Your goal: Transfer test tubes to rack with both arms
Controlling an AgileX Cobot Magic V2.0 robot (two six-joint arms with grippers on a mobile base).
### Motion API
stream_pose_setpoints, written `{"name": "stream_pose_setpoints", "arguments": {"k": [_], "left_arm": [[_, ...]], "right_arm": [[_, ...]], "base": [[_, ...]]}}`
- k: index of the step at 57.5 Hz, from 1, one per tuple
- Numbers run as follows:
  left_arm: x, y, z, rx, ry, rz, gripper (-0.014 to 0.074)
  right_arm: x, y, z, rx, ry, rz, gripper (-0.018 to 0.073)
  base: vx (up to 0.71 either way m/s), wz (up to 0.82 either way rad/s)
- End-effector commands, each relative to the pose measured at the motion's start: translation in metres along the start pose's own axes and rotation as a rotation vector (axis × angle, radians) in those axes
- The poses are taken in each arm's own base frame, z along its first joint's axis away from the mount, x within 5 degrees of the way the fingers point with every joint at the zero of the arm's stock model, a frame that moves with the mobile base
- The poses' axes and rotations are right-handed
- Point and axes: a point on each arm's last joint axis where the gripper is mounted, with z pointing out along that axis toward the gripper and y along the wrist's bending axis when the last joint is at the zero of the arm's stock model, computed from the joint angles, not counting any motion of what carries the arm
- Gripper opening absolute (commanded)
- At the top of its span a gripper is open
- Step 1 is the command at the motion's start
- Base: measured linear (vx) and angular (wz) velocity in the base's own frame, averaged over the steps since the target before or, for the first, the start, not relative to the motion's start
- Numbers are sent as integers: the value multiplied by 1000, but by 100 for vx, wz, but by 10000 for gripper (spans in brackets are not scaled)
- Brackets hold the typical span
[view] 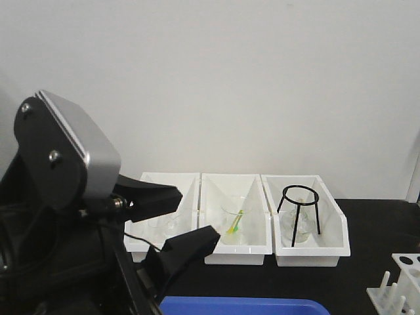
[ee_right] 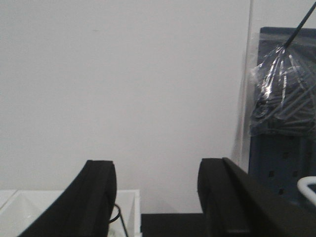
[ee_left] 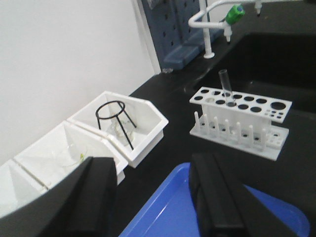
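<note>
Black left tool [ee_left: 153, 197] fingers spread wide, nothing held, above blue tray [ee_left: 207, 212]. Right tool [ee_right: 158, 197] also wide apart, empty, facing wall. White rack [ee_left: 240, 118] on black tabletop [ee_left: 296, 168] beyond tray, one test tube [ee_left: 226, 88] upright in it. Three white bins [ee_left: 143, 128] left of rack; wire tripod [ee_left: 114, 118] in nearest.

A plain white wall [view: 216, 79] rises behind a black counter [view: 374, 223]; a blue pegboard [ee_left: 170, 24] stands at the counter's far end beside a white tap [ee_left: 210, 22].
</note>
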Motion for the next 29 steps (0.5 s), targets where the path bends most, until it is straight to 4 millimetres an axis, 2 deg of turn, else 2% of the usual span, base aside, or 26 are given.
{"name": "stream_pose_setpoints", "arguments": {"k": [1,10,16,21,24,29], "left_arm": [[-14,4,-10,-24,-70,-19,446],[-6,12,-10,-111,14,-53,432],[2,19,-11,-192,79,-67,371],[13,20,-11,-223,110,-41,278],[24,19,-10,-222,135,-38,186],[45,14,-8,-199,166,-32,8]], "right_arm": [[-18,9,-14,-57,-43,9,410],[-18,18,-35,-125,6,-1,333],[-16,22,-46,-182,51,-28,190],[-14,26,-51,-232,83,-44,62],[-12,28,-53,-263,102,-57,-13],[-10,32,-54,-303,116,-70,-13]], "base": [[0,0],[0,0],[0,0],[0,0],[0,0],[0,0]]}}
